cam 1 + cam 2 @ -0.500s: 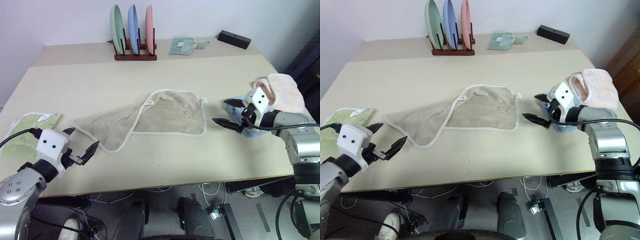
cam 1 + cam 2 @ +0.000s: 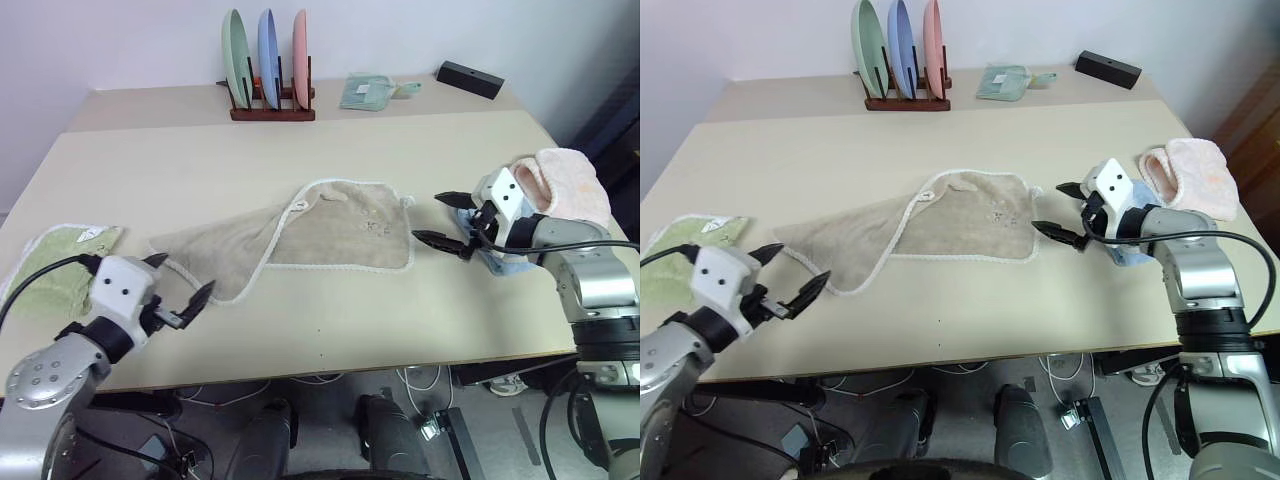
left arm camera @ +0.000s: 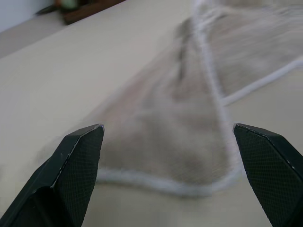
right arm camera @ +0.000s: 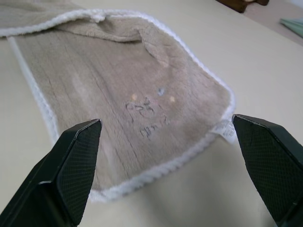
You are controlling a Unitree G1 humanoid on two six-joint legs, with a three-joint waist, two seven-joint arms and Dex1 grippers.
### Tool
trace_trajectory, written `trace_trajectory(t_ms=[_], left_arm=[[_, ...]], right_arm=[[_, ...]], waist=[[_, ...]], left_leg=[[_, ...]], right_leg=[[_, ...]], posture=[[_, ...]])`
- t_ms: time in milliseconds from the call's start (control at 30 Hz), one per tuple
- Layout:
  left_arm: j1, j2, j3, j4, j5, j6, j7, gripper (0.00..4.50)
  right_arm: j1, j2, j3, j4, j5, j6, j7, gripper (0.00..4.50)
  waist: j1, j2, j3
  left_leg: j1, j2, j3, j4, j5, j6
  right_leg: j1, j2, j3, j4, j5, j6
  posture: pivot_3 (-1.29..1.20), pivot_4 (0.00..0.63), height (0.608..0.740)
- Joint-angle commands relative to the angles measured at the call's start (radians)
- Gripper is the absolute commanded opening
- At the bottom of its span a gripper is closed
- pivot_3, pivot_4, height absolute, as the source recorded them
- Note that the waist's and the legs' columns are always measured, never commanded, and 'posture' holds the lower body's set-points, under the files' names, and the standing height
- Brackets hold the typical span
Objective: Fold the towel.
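Head views: your towel (image 2: 320, 235) lies partly folded in the middle of the desk (image 2: 300, 150), its left part lapped over at a slant and tapering toward the near left edge. White edging runs all round, with a small loop (image 2: 298, 206) on the fold line.

Compared with half a second ago, your left hand (image 2: 180, 290) has come in from the near left corner and now sits just beside the towel's near left tip, fingers spread wide, nothing held. Your right hand (image 2: 447, 220) has moved in from the right edge and now stands just off the towel's right edge, also wide and empty. The towel itself has not shifted.

A small green towel (image 2: 55, 262) rests at the left edge, a pale pink cloth (image 2: 565, 185) at the right edge over something blue. At the far edge stand a plate rack (image 2: 268, 75) with three plates, a green plastic item and a black box (image 2: 470, 78).

Left wrist view: both fingers (image 3: 78, 161) are apart, with the towel's rounded tip (image 3: 165, 156) lying between them on the desk, not touched.

Right wrist view: the fingers (image 4: 78, 165) are wide apart; the towel's right end with small embroidery (image 4: 149, 113) lies ahead, flat, with a slight wrinkle.
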Motion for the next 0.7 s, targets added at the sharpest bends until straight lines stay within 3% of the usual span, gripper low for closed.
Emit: trace_trajectory(t_ms=[33, 233, 467, 700], left_arm=[[-0.066, 0.048, -0.158, -0.074, 0.035, 0.037, -0.013, 4.47], [-0.177, 0.12, -0.325, -0.002, 0.229, 0.079, 0.066, 4.47], [-0.137, 0.182, -0.311, 0.063, 0.297, 0.085, 0.042, 4.47], [-0.099, 0.211, -0.319, 0.099, 0.334, 0.1, 0.015, 4.47]], right_arm=[[-0.028, 0.002, -0.004, -0.045, 0.022, 0.035, 0.011, 4.5], [0.026, 0.008, -0.019, -0.136, 0.03, 0.066, -0.024, 4.5], [0.091, 0.002, -0.037, -0.22, 0.045, 0.11, -0.059, 4.5], [0.067, 0.023, -0.024, -0.18, 0.04, 0.078, -0.061, 4.5]], waist=[[0.002, 0.0, 0.0], [-0.001, 0.001, 0.0], [-0.001, 0.001, 0.0], [-0.001, 0.001, 0.0]], left_leg=[[0.0, 0.0, 0.0, 0.0, 0.0, 0.0], [0.0, 0.0, 0.0, 0.0, 0.0, 0.0], [0.0, 0.0, 0.0, -0.001, 0.0, 0.0], [0.0, 0.0, 0.0, 0.0, 0.0, 0.0]], right_leg=[[0.0, 0.0, 0.0, 0.0, 0.0, 0.0], [0.0, 0.0, 0.0, 0.001, 0.0, 0.0], [0.0, 0.001, 0.0, 0.0, 0.0, 0.0], [0.0, 0.0, 0.0, 0.0, 0.0, 0.0]], posture=[[0.0, 0.15, 0.736], [0.0, 0.15, 0.736], [0.0, 0.15, 0.736], [0.0, 0.15, 0.736]])
